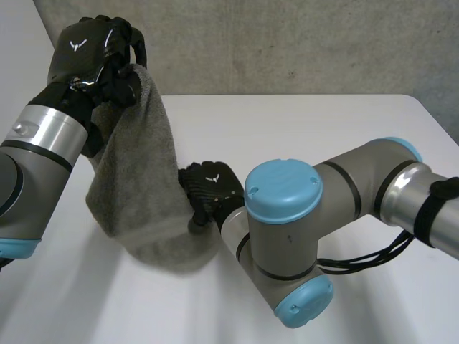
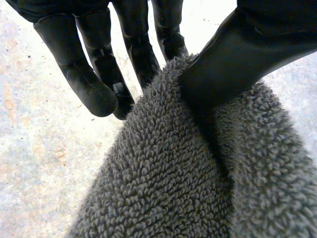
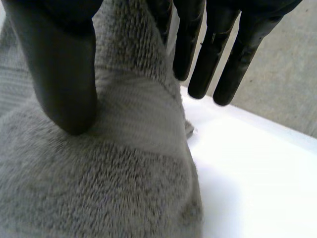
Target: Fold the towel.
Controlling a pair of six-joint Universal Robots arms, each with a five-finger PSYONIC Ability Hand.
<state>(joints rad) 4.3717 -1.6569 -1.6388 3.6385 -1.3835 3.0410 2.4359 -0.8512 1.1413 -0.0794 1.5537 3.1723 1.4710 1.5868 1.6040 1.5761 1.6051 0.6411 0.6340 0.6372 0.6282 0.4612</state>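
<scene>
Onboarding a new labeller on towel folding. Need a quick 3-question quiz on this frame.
1. True or false: the towel lies flat on the table.
2. The left hand has the towel: A) pinched between thumb and fingers; B) draped over a flat palm; C) pressed to the table.
3. Fill in: the right hand is at the towel's ___ part, by the table.
Key: 1 false, it hangs from the raised left hand; 2 A; 3 lower.
</scene>
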